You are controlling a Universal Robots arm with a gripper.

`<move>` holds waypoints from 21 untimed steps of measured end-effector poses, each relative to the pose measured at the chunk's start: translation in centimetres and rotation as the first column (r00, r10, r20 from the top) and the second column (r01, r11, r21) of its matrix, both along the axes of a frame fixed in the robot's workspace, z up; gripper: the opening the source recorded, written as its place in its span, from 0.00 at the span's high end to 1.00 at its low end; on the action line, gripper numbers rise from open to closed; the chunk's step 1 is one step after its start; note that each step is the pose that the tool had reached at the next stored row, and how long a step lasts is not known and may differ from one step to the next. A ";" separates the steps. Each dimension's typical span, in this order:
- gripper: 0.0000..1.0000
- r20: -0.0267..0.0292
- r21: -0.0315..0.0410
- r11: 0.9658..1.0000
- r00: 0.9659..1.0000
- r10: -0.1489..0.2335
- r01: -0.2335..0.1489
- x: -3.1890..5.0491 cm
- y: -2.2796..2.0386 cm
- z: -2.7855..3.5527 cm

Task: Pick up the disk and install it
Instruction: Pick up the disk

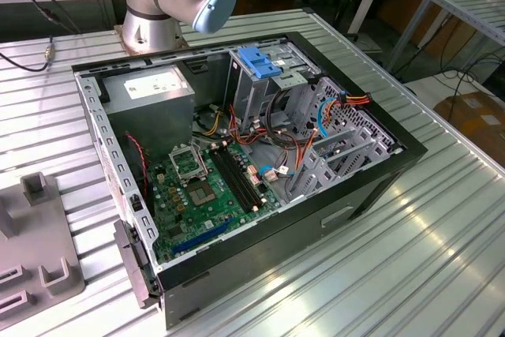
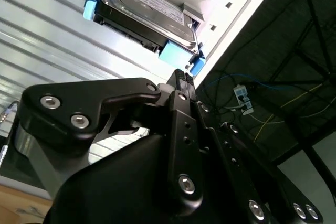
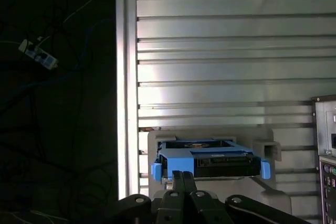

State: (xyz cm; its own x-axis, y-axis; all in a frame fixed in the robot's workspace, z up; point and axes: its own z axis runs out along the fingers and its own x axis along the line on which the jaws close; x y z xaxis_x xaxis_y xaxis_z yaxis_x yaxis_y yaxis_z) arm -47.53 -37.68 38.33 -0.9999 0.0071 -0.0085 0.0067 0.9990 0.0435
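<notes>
The disk [image 2: 147,14] is a grey metal drive with a pale label and bright blue rails. It lies on a pale grey holder [image 3: 157,140] on the ribbed metal table. In the first wrist view the disk [image 3: 210,163] faces me edge-on, a blue tab at each end. My gripper [image 2: 181,75] is shut, its two black fingers pressed together with nothing between them. The tips sit just short of the disk's near blue rail [image 2: 173,53]. In the first wrist view the gripper [image 3: 183,174] stands in front of the disk's edge, toward one end.
The open computer case [image 1: 371,187] lies on the table, with a motherboard [image 1: 205,187] and a blue bracket [image 1: 259,61] atop its drive cage. A grey fixture [image 1: 39,266] is at the exterior view's left. The table edge [image 3: 126,77] drops to a dark floor with cables. The case's rear [image 3: 325,150] stands beside the holder.
</notes>
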 end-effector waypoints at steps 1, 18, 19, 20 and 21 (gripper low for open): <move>0.90 0.000 0.000 0.999 0.999 0.037 -0.037 0.00 0.00 -0.01; 0.90 0.000 -0.001 0.856 0.856 0.518 -0.518 0.01 0.00 -0.21; 0.90 0.000 -0.001 0.835 0.835 0.549 -0.549 0.01 0.00 -0.24; 0.90 0.000 -0.001 0.819 0.819 0.573 -0.573 0.01 0.00 -0.26; 0.90 0.000 -0.001 0.808 0.808 0.589 -0.589 0.01 0.00 -0.28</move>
